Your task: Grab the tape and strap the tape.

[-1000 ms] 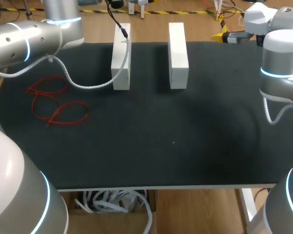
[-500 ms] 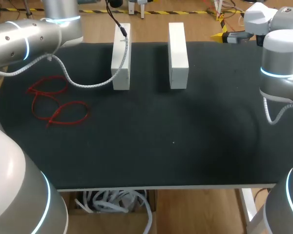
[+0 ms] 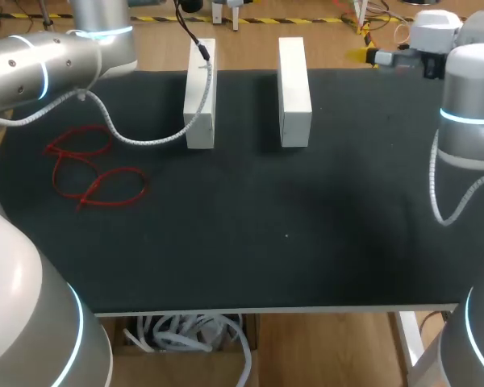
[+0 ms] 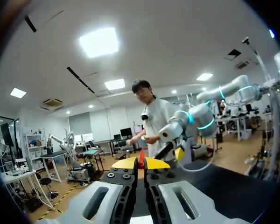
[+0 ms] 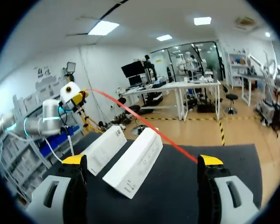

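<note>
A red strap (image 5: 140, 123) stretches taut through the air above the table. One end is pinched in my left gripper (image 5: 79, 96). The other end reaches the inner side of one fingertip (image 5: 209, 161) of my right gripper (image 5: 142, 161), whose fingers stand wide open. In the left wrist view my left gripper (image 4: 141, 162) is shut, with a sliver of the red strap (image 4: 141, 157) between its yellow tips, and my right gripper (image 4: 175, 150) hangs just ahead of it. In the head view my right gripper (image 3: 373, 56) is at the table's far right edge. More red straps (image 3: 93, 173) lie in loops at the table's left.
Two long white blocks (image 3: 200, 93) (image 3: 294, 90) stand side by side at the far middle of the black table (image 3: 290, 234). A white cable (image 3: 137, 139) from my left arm sags over the table beside the left block.
My right arm has shifted a little to the right and back, and its gripper with it. The left arm, the blocks and the loose straps have not moved.
</note>
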`<state>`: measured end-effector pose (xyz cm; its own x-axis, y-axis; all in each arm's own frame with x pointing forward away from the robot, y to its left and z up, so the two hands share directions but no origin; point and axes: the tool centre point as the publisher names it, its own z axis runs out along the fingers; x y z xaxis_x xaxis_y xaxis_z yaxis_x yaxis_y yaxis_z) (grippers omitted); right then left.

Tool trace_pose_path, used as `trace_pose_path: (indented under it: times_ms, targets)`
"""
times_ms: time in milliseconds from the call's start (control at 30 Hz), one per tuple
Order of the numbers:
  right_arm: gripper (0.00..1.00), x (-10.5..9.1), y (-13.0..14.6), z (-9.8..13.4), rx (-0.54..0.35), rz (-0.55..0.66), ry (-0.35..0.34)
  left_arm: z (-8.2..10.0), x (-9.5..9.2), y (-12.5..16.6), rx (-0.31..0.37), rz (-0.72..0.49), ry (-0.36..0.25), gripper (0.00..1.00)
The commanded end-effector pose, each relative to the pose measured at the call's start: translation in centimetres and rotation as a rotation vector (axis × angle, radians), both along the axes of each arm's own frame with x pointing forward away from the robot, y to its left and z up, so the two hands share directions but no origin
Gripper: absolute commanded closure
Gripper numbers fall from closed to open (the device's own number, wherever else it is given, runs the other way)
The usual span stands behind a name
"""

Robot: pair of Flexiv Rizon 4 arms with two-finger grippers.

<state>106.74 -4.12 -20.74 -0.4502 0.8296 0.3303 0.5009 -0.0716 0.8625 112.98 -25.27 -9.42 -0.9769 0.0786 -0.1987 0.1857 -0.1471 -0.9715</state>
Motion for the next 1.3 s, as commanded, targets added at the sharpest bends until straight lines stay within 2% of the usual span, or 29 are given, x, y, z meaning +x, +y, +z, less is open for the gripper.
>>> trace_pose_path:
  times_ms: [33, 367, 467, 600, 667, 700, 733, 767, 867, 933, 967, 1000, 1067, 1167, 1267, 1300]
  targets:
    - [0.00, 0.9, 0.0, -0.2, 0.400, -0.267, 0.522, 0.1, -0.1, 0.1, 0.003, 0.001, 0.001, 1.00]
    - [0.00, 0.9, 0.0, -0.2, 0.400, -0.267, 0.522, 0.1, -0.1, 0.1, 0.003, 0.001, 0.001, 1.00]
    - [0.00, 0.4, 1.1, 0.3, 0.439, -0.275, 0.566, 0.1, -0.1, 0.1, 0.003, 0.001, 0.001, 1.00]
    - [0.00, 0.8, 1.2, 0.1, 0.519, -0.361, 0.627, 0.1, -0.1, 0.1, 0.003, 0.001, 0.001, 1.00]
    - [0.00, 1.4, 0.5, -1.1, 0.551, -0.492, 0.668, 0.1, -0.1, 0.1, 0.003, 0.001, 0.001, 1.00]
    - [0.00, 1.7, 0.5, -1.7, 0.569, -0.501, 0.668, 0.1, -0.1, 0.1, 0.003, 0.001, 0.001, 1.00]
    - [0.00, 2.0, 0.1, -2.1, 0.557, -0.555, 0.645, 0.1, -0.1, 0.1, 0.003, 0.001, 0.001, 1.00]
    - [0.00, 2.2, -0.2, -2.2, 0.532, -0.560, 0.624, 0.1, -0.1, 0.1, 0.003, 0.001, 0.001, 1.00]
    - [0.00, 3.0, -0.3, -1.6, 0.582, -0.523, 0.525, 0.1, -0.1, 0.1, 0.003, 0.001, 0.001, 1.00]
    - [0.00, 3.7, -0.2, -1.1, 0.592, -0.438, 0.404, 0.1, -0.1, 0.1, 0.003, 0.001, 0.001, 1.00]
    - [0.00, 4.0, -0.1, -0.9, 0.567, -0.386, 0.335, 0.1, -0.1, 0.1, 0.003, 0.001, 0.001, 1.00]
    - [0.00, 4.2, 0.0, -0.5, 0.588, -0.356, 0.286, 0.1, -0.1, 0.1, 0.003, 0.001, 0.001, 1.00]
    - [0.00, 4.4, 0.1, -0.1, 0.635, -0.352, 0.257, 0.1, -0.1, 0.1, 0.003, 0.001, 0.001, 1.00]
    - [0.00, 4.5, 0.5, 0.1, 0.721, -0.367, 0.261, 0.1, -0.1, 0.1, 0.003, 0.001, 0.001, 1.00]
    - [0.00, 4.1, 0.9, -0.3, 0.776, -0.392, 0.323, 0.1, -0.1, 0.1, 0.003, 0.001, 0.001, 1.00]
    - [0.00, 4.1, 1.0, -0.4, 0.855, -0.425, 0.375, 0.1, -0.1, 0.1, 0.003, 0.001, 0.001, 1.00]
